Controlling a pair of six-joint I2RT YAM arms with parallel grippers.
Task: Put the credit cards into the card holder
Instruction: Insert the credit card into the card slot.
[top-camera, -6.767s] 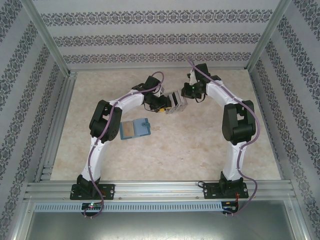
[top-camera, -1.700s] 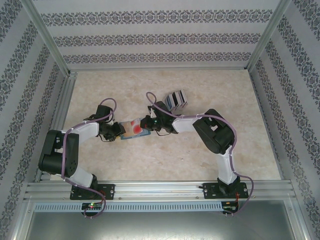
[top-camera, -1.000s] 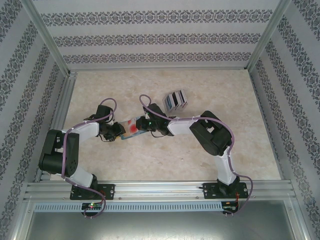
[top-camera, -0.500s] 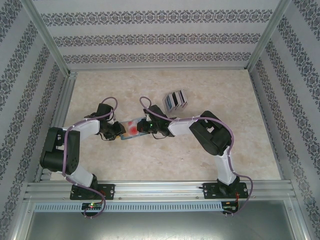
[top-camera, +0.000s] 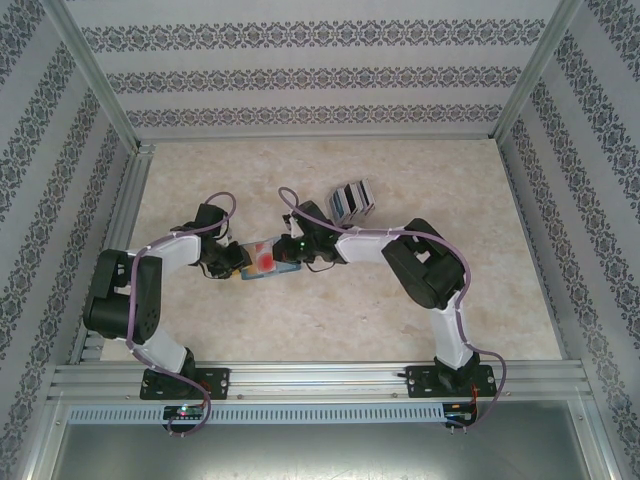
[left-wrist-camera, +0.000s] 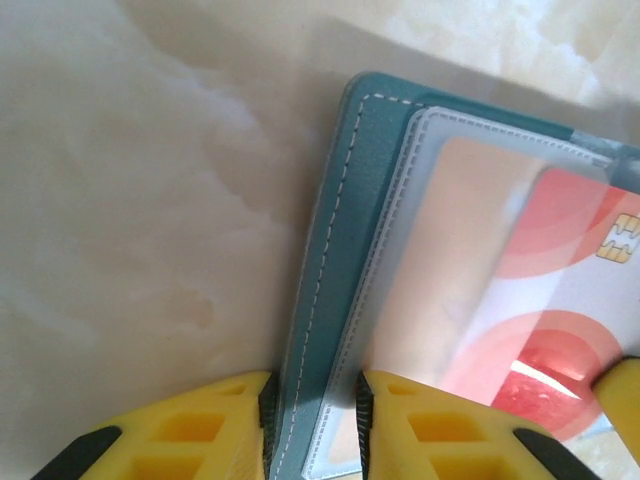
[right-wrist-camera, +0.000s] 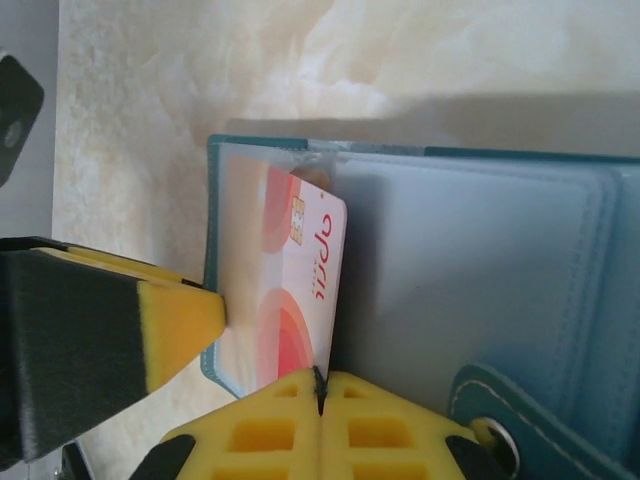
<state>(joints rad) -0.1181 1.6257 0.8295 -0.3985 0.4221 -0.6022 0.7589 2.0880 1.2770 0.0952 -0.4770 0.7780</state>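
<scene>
The left gripper (left-wrist-camera: 315, 415) steadies the holder (left-wrist-camera: 350, 250) at one edge, its yellow fingers apart, one outside the teal cover and one on the clear sleeve. The right gripper (right-wrist-camera: 318, 395) is closed on a red-and-white card (right-wrist-camera: 300, 290), which sits partly under that sleeve. The holder lies open on the table (top-camera: 400, 320) between the arms. The other cards (top-camera: 350, 200) stand apart behind it.

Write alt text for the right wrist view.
The right gripper, shut on a red-and-white card, holds it partway inside a clear sleeve of the open teal card holder. The left gripper steadies the holder's left edge.
</scene>
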